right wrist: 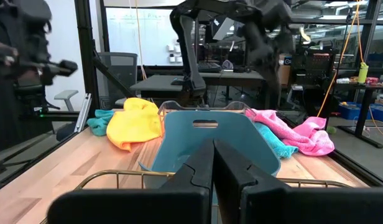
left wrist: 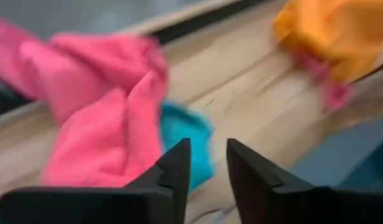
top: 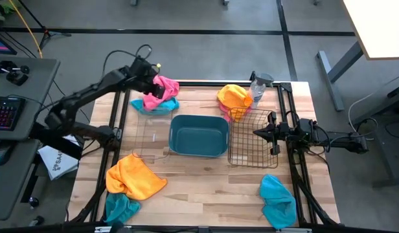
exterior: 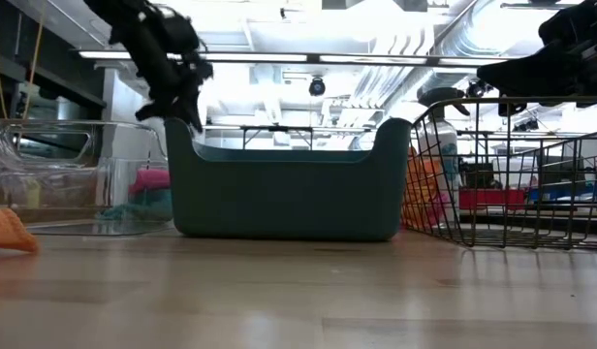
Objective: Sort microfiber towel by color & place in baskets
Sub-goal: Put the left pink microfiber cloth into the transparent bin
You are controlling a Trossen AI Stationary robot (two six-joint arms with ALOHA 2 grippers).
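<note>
Left gripper (top: pixel 149 76) hovers over wooden table (top: pixel 206 188), fingers apart

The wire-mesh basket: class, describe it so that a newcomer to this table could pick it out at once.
Start at the wooden table and find the row of three containers across its middle. The wire-mesh basket is the one nearest the right gripper. Unlike the solid dark teal tub beside it and the clear plastic box beyond, it is open metal grid.

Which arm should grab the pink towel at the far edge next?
Left, probably. Its end effector hangs open right over the pink towel; the right end effector sits shut at the wire basket, across the table.
</note>
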